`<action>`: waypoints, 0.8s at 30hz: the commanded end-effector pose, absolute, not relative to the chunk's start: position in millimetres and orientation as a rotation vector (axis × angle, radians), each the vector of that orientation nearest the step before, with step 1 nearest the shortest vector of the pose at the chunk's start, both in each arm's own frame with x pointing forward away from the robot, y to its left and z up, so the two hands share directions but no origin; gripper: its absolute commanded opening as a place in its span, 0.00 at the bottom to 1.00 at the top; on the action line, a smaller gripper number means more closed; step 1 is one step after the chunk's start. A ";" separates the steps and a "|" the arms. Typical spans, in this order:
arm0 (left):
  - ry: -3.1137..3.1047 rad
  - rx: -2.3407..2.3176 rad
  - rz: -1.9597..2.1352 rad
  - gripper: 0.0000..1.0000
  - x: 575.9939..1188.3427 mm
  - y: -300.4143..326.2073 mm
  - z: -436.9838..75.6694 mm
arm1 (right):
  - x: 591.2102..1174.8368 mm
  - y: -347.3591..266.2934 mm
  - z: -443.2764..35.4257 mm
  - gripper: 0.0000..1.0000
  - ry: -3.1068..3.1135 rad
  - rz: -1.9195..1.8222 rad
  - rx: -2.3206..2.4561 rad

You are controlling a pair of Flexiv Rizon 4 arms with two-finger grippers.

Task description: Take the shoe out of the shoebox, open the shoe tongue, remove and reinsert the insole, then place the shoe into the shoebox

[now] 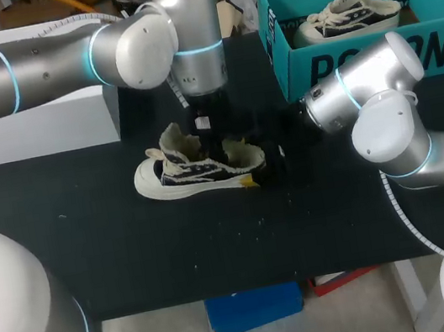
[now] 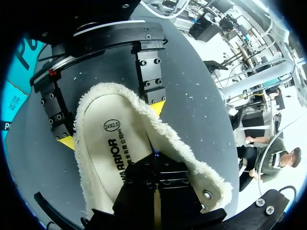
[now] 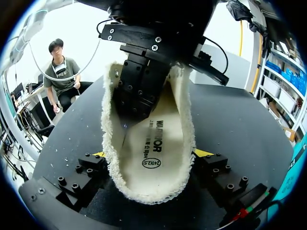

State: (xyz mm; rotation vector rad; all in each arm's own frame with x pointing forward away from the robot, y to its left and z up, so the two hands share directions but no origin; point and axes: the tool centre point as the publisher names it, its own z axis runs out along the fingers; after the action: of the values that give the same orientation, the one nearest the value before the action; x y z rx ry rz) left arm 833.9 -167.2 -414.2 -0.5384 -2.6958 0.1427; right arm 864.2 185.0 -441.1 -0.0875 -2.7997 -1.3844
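The shoe (image 1: 197, 170) stands on the table (image 1: 134, 249), toe to the left. The right gripper (image 3: 151, 154), spread wide, clamps its heel from both sides. The left gripper (image 2: 156, 203), fingers (image 2: 139, 187) pressed together, reaches down onto the insole (image 2: 112, 143); any pinch there cannot be told

Opening of the shoe (image 1: 197, 170) filled by the left gripper (image 2: 154, 167), its fingers (image 2: 139, 187) together above the insole (image 2: 108, 148); right gripper (image 3: 151, 154) hugs the heel from both sides; teal shoebox (image 1: 300, 72), another shoe (image 1: 346, 17) inside, walls off the far right; bare black table (image 1: 178, 258) in front of the shoe lies open.
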 end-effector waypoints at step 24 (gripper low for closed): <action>-2.861 -0.477 0.180 0.13 829.8 -154.4 -435.6 | 864.3 185.3 -443.6 0.00 -2.800 -1.384 -0.090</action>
State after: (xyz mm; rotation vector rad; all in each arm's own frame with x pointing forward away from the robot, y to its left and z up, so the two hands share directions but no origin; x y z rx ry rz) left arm 838.2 -163.0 -421.5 -0.4743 -2.8428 0.1554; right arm 864.0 185.6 -441.3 -0.0873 -2.8001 -1.3850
